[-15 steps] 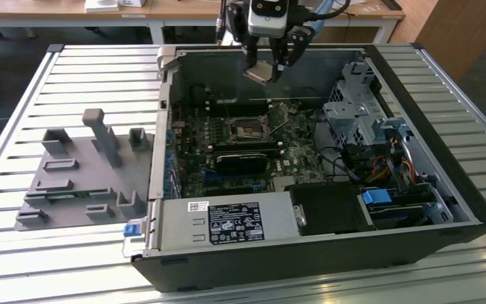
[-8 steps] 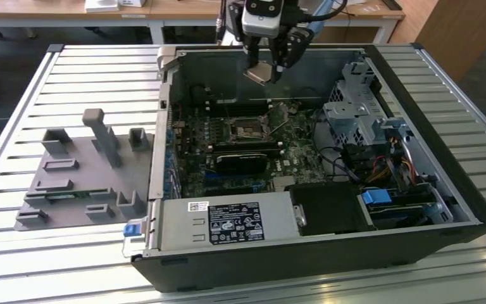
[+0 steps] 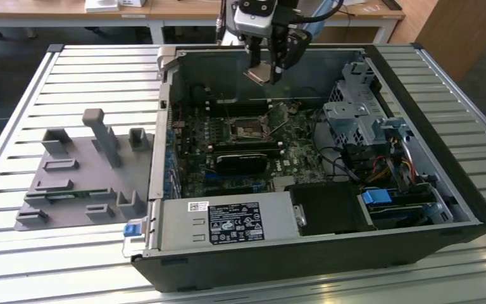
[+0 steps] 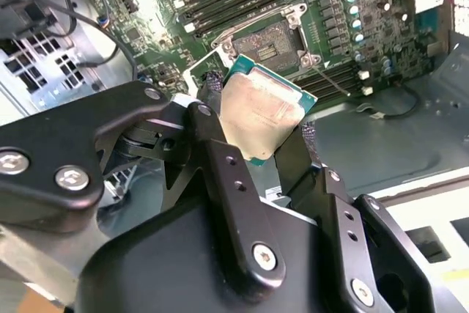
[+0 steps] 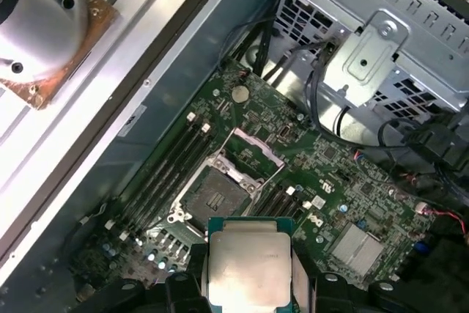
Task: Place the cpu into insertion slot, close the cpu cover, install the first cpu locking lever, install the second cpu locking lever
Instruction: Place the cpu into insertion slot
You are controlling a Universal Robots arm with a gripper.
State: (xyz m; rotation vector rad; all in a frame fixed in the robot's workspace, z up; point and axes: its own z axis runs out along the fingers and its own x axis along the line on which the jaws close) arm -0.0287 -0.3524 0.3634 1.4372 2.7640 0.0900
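Slatted bench [image 3: 23,114]: on the exterior view's left you have a grey fixture plate [image 3: 74,183], and right of it the opened computer case [image 3: 311,253]. Your tool [image 3: 268,71] hangs over the case's far side, clenched on the chip [image 4: 260,111], which is held clear above the open socket [image 3: 250,131].

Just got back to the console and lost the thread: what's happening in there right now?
The arm's gripper has its jaws shut on the cpu and hangs above the motherboard inside the open computer case. The insertion slot below is empty, its dark centre bare, and the cpu cover stands raised beside it. The cpu is not yet seated.
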